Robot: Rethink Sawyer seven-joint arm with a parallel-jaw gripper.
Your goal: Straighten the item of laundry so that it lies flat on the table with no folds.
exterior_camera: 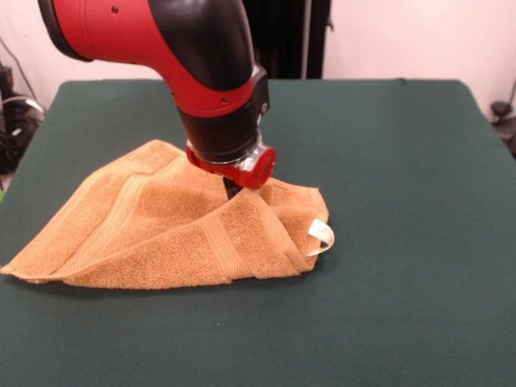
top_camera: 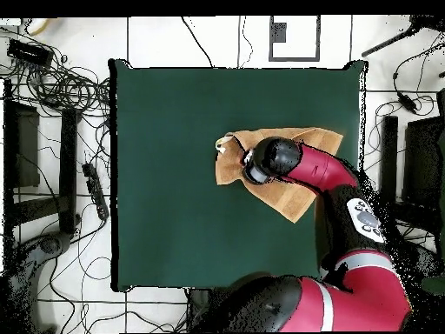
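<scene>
The golden-orange towel (exterior_camera: 161, 234) lies folded and bunched on the dark green table (exterior_camera: 403, 242), with a ridge of cloth raised under the arm. Its white tag (exterior_camera: 321, 238) loops out at the right edge. In the overhead view the towel (top_camera: 291, 200) shows left of and below the arm, with the tag (top_camera: 222, 145) at its left corner. My gripper (exterior_camera: 232, 192) comes down into the raised part of the towel. Only a dark tip shows below the red wrist flange, sunk in the cloth. In the overhead view the arm's wrist (top_camera: 268, 161) covers the gripper.
Bare green table (top_camera: 174, 226) surrounds the towel on all sides. The red arm (top_camera: 348, 209) reaches in from the base at the bottom right of the overhead view. Cables and stands (top_camera: 61, 87) lie on the floor beyond the table edges.
</scene>
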